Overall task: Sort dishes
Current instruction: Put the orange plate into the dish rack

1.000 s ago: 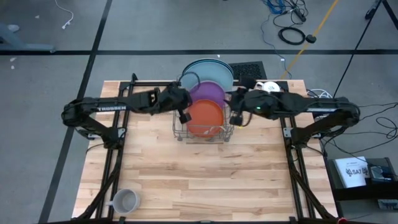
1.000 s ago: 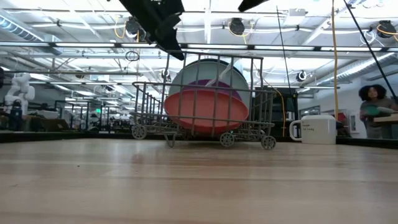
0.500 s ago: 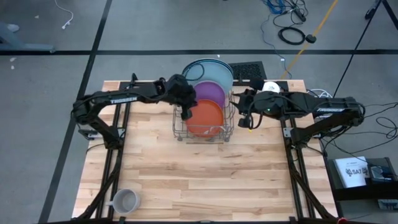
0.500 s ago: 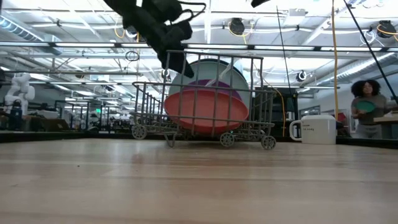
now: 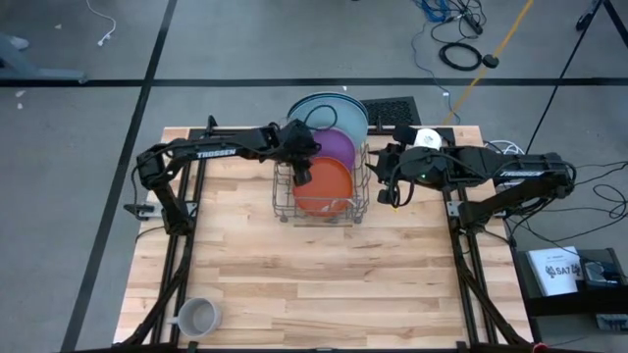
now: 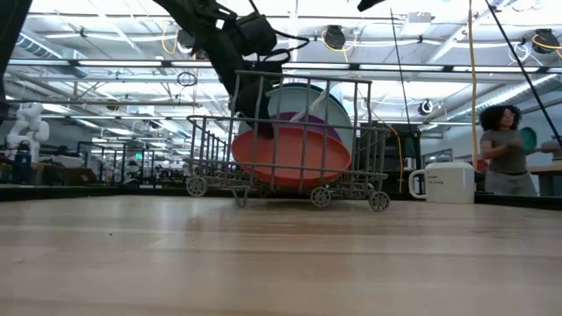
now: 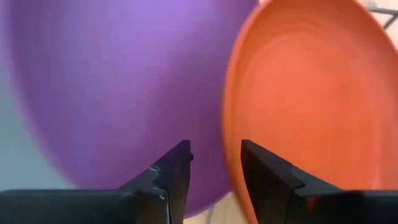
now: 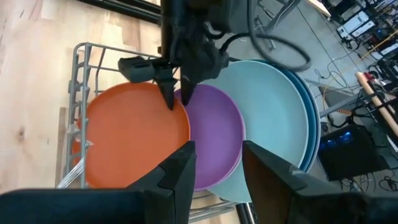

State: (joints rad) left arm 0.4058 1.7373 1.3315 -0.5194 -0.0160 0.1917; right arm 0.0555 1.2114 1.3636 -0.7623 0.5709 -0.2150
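A grey wire rack (image 5: 283, 209) on the wooden worktop (image 5: 314, 275) holds smooth round plates on edge: orange (image 5: 323, 184), purple (image 5: 334, 147), light blue (image 5: 329, 114). The left claw (image 5: 300, 176) (fingers a little apart, holding nothing) dips between orange and purple. The right claw (image 5: 392, 191) waits beside the rack, part open, empty.

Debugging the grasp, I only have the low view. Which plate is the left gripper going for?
Observer: The left gripper sits at the rim of the orange plate, on the side facing the purple plate.
Operator: Fingers open?
Observer: Yes, a clear gap shows between them, nothing held.
Operator: Right arm?
Observer: The right gripper waits open beside the rack, off its right side.
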